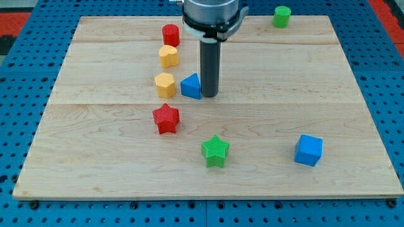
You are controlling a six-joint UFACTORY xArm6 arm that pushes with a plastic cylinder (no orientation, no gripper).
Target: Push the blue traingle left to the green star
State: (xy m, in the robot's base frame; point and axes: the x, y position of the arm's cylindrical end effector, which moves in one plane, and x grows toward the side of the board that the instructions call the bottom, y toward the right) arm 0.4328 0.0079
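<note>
The blue triangle (190, 86) lies on the wooden board, above the middle and a little left of centre. My tip (209, 96) stands right at its right side, touching or nearly touching it. The green star (215, 150) lies below the triangle, toward the view's bottom and slightly to the right, well apart from both.
A yellow hexagon (165, 84) sits just left of the triangle. Another yellow block (168, 56) and a red cylinder (170, 34) stand above it. A red star (166, 118) lies lower left. A blue cube (308, 150) is at lower right, a green cylinder (281, 16) at top right.
</note>
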